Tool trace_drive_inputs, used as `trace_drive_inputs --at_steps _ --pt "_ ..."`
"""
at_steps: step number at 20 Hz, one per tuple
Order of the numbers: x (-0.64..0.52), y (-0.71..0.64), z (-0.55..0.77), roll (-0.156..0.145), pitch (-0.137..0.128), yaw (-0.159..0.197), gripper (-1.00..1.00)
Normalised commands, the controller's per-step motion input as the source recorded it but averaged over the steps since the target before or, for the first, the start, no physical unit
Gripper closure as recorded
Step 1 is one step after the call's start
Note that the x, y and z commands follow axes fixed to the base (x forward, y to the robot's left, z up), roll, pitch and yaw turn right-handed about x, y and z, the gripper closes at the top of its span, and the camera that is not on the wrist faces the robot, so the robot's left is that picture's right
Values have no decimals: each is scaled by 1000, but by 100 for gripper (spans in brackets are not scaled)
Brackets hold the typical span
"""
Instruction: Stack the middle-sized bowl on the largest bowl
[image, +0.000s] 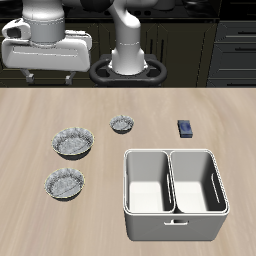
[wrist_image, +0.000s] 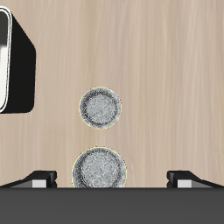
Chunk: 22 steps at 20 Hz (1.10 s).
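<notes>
The largest bowl (image: 73, 142), grey-white mottled with a dark rim, sits on the table. The middle-sized bowl (image: 66, 184), slightly narrower, sits just in front of it, nearer the table's front edge. The two bowls are apart. Both show in the wrist view: the largest bowl (wrist_image: 97, 168) between the fingers' line, and the middle-sized bowl (wrist_image: 101, 107) beyond it. My gripper (image: 47, 72) hangs high above the bowls. It is open and empty, and in the wrist view (wrist_image: 114, 179) its fingers stand wide apart.
A much smaller mottled bowl (image: 122, 124) sits farther back, toward the table's middle. A white two-compartment bin (image: 170, 153) stands near the front edge; its corner shows in the wrist view (wrist_image: 13, 61). A small blue object (image: 186, 128) lies behind the bin.
</notes>
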Motion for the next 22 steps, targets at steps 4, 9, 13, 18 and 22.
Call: trace_drive_inputs --at_steps 4,9,13,18,22 --pt "195 -326 66 -12 -16 31 -100" --pt "103 -155 20 26 -7 0 -100" --pt "119 -61 53 20 -19 -7 -100" --pt "103 101 -12 30 -12 0 -100" --pt "78 29 -55 -9 0 -12 -100"
